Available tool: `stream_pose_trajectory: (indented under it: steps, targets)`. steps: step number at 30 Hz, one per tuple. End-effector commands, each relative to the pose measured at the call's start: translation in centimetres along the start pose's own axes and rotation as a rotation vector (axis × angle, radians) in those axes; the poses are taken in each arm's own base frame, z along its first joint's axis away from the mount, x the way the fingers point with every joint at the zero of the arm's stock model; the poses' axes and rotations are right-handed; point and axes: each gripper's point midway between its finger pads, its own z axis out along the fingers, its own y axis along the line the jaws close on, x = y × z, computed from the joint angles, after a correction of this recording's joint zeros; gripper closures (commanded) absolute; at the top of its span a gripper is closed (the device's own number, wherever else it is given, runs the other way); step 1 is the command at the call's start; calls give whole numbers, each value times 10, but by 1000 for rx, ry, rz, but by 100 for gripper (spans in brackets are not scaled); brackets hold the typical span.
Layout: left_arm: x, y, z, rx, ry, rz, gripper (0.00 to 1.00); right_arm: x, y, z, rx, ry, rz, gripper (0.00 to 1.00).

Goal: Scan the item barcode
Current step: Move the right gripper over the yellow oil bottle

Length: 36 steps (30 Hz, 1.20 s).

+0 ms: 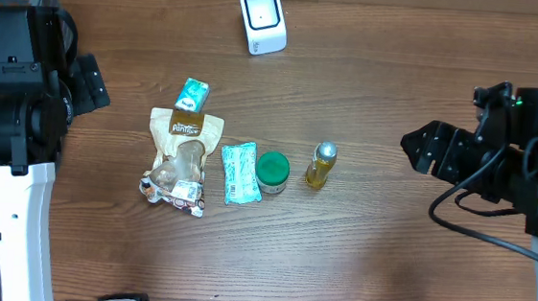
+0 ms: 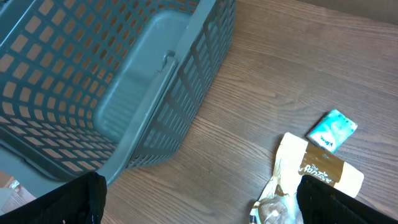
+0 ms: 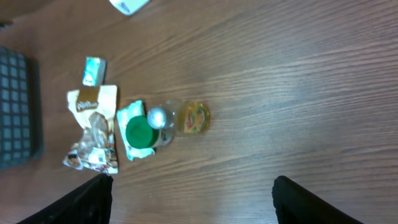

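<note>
Progress nil: bottle (image 1: 321, 164), jar (image 1: 272, 171) & packets (image 1: 240, 172) lie mid-surface, well apart from scanner (image 1: 263, 19) at far edge, L & R jaws both wide, holding nothing; pick-up & scan left to do.

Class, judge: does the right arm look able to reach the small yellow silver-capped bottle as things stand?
Probably yes: only bare wooden table lies between the open right gripper and the yellow bottle; the green-lidded jar stands on its far side.

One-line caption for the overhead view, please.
Snack bag, small packet, long packet, jar and bottle sit before the scanner; left hand and right hand open, empty.
</note>
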Motion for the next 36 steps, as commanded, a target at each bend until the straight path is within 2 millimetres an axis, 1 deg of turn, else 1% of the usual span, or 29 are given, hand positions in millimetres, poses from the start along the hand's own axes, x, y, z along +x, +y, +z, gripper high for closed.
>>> stream_pose_trajectory:
  steps: [1, 8, 14, 23, 31, 34, 36]
  targets:
    - [-6, 4, -4, -14, -22, 3, 1, -1, 5, -4, 27, -21, -38, 20]
    - [-6, 4, -4, -15, -22, 3, 0, 6, 16, 1, 52, -9, -39, 20]
    - [-6, 4, -4, -14, -22, 3, 1, 14, 30, 16, 67, 38, -68, 19]
    - [-6, 4, -4, -14, -22, 3, 0, 22, 46, 54, 198, 75, -77, 18]
    - [-6, 4, -4, -14, -22, 3, 1, 29, 74, 95, 216, 115, -117, 18]
    - [-6, 4, -4, -14, -22, 3, 0, 29, 76, 112, 273, 101, -119, 17]
    - [-6, 4, -4, -14, -22, 3, 0, 28, 76, 119, 297, 94, -125, 17]
